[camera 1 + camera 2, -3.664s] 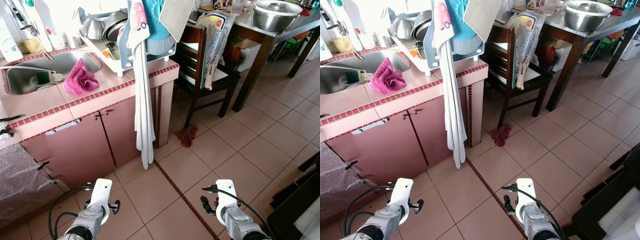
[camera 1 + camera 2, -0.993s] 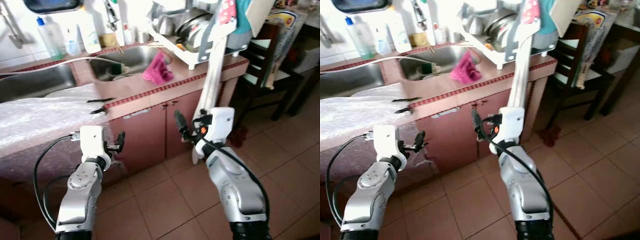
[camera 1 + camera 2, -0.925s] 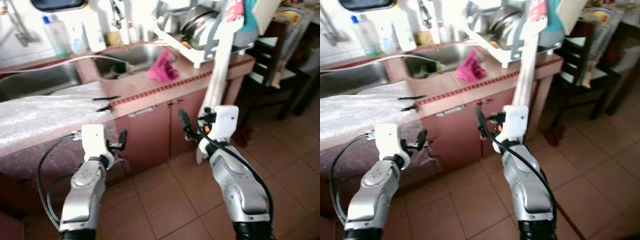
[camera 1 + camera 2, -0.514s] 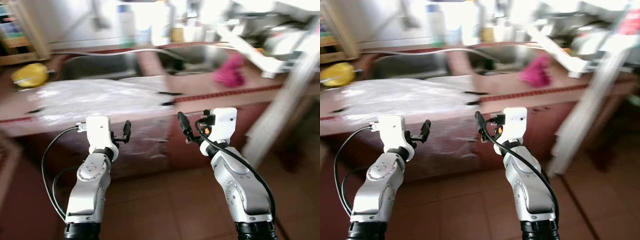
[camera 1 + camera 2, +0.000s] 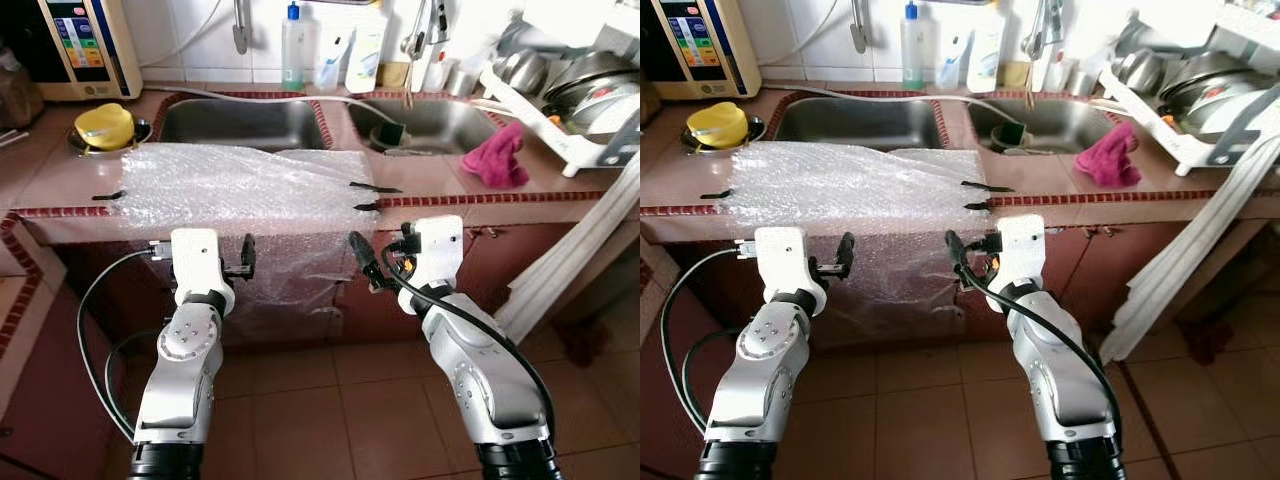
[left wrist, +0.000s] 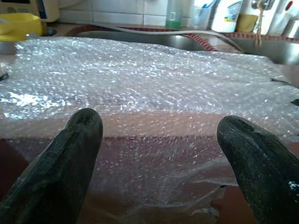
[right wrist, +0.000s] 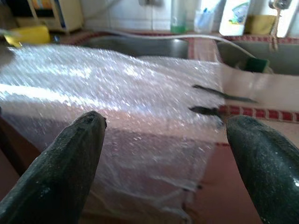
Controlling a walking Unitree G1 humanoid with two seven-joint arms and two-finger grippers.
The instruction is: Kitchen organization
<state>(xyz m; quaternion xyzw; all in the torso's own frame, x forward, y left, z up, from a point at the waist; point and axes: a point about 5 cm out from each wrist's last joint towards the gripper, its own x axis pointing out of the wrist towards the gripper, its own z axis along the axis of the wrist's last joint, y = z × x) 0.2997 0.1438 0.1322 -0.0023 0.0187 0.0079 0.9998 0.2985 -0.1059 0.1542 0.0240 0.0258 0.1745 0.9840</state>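
Note:
A sheet of bubble wrap [image 5: 240, 190] lies over the pink counter in front of the left sink [image 5: 230, 120] and hangs down over the cabinet front, held by black tape strips [image 5: 368, 188]. My left gripper [image 5: 247, 258] is held up just before the hanging part of the sheet, open, with nothing between its fingers [image 6: 79, 154]. My right gripper [image 5: 362, 262] is level with it, near the sheet's right edge, also open and holding nothing; its fingers [image 7: 74, 158] stand wide apart. Neither gripper touches the sheet.
A pink cloth [image 5: 492, 158] lies on the counter right of the right sink [image 5: 430, 120], which holds a green sponge [image 5: 392, 134]. A dish rack [image 5: 570, 90] and a hanging white cloth [image 5: 580, 250] stand at right. A yellow bowl [image 5: 104, 122] and bottles [image 5: 292, 45] sit behind.
The camera has swung left, from the dish rack end to the two sinks, and the blur has cleared. Both arms stay raised in front of the counter.

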